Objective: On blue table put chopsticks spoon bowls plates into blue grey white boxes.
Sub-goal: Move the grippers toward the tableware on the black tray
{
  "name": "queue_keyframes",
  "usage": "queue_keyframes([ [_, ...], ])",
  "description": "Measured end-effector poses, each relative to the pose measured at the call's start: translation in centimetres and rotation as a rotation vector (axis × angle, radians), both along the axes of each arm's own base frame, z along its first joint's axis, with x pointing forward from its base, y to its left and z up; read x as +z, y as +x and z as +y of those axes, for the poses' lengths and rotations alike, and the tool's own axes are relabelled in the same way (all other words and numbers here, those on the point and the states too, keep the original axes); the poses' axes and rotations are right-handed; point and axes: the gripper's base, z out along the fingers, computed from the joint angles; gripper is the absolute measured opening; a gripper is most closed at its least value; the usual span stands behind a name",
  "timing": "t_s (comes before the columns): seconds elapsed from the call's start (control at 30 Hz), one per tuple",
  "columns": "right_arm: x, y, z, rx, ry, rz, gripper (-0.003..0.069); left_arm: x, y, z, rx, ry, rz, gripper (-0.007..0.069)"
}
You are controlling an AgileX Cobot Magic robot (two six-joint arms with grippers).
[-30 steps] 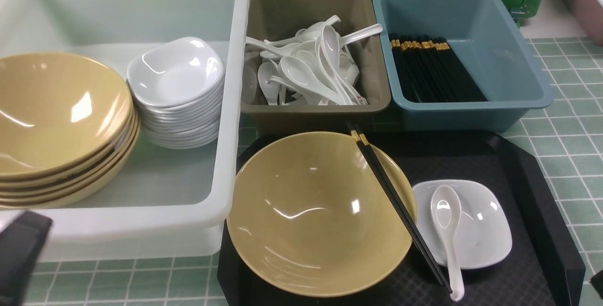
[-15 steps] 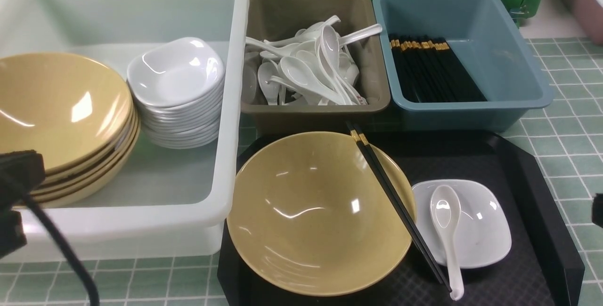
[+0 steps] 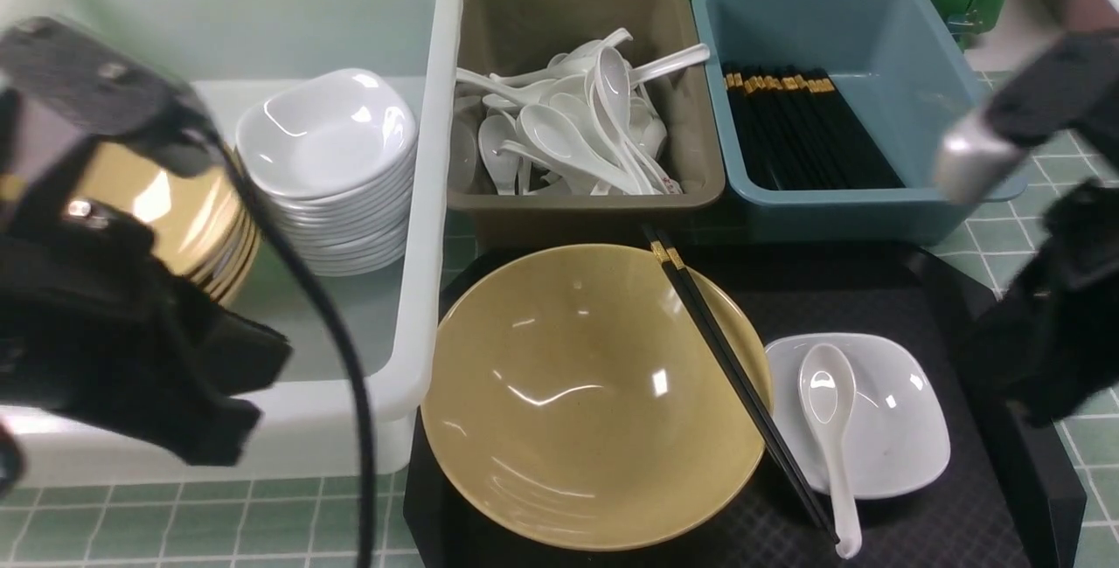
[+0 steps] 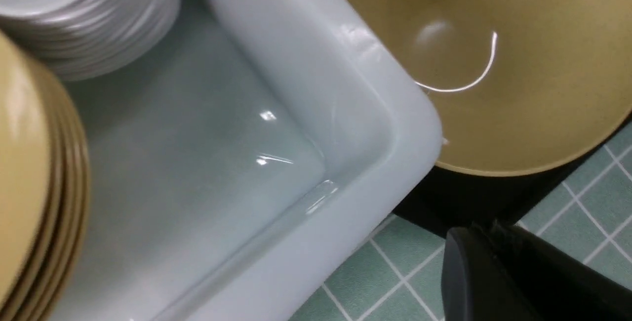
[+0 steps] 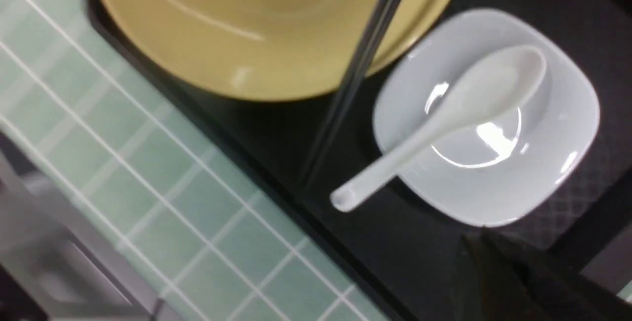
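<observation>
A yellow bowl [image 3: 577, 393] sits on a black tray [image 3: 874, 288] on the blue table [image 3: 288, 524], black chopsticks [image 3: 734, 376] across its rim, beside a white plate [image 3: 900, 428] holding a spoon [image 3: 826, 411]. Both pincers are closed: the left pincer [image 4: 498, 266] near a corner of the white box [image 3: 420, 201], the right pincer [image 5: 513, 281] near the plate.

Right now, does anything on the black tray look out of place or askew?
Nothing spilled or damaged. The chopsticks lie slanted across the yellow bowl, and the spoon juts past the white plate.
</observation>
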Motion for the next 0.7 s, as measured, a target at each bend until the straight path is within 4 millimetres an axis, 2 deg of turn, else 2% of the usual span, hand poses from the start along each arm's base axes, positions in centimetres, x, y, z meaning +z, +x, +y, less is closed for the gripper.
queue_keyframes([
  [0.07,-0.7,1.4,2.4,0.033,-0.025,0.021,0.0040,-0.6,0.7,-0.9,-0.031,0.009,0.021,0.0001],
  [0.13,-1.0,2.1,3.5,0.043,-0.023,0.020,0.0042,-0.8,0.9,-1.2,-0.039,0.010,0.025,0.0001],
  [0.17,-1.6,3.1,5.0,0.060,-0.023,0.020,0.0050,-1.0,1.2,-1.5,-0.044,0.015,0.035,0.0001],
  [0.27,-2.5,4.6,6.4,0.065,-0.026,0.024,0.0082,-1.2,1.4,-1.6,-0.044,0.017,0.042,0.0001],
  [0.33,-3.5,5.9,7.3,0.045,-0.027,0.038,0.0141,-1.3,1.5,-1.6,-0.044,0.019,0.042,0.0001],
  [0.37,-3.6,6.0,7.3,0.044,-0.029,0.039,0.0148,-1.3,1.5,-1.6,-0.044,0.019,0.042,0.0001],
  [0.57,-5.9,8.2,8.8,-0.033,-0.004,0.045,0.0403,-1.3,1.5,-1.6,-0.043,0.018,0.041,0.0001],
  [0.63,-6.6,8.7,9.1,-0.048,0.003,0.041,0.0463,-1.3,1.5,-1.6,-0.043,0.018,0.041,0.0001],
  [0.7,-7.1,9.0,9.4,-0.060,0.006,0.045,0.0493,-1.3,1.5,-1.6,-0.043,0.018,0.041,0.0001],
])
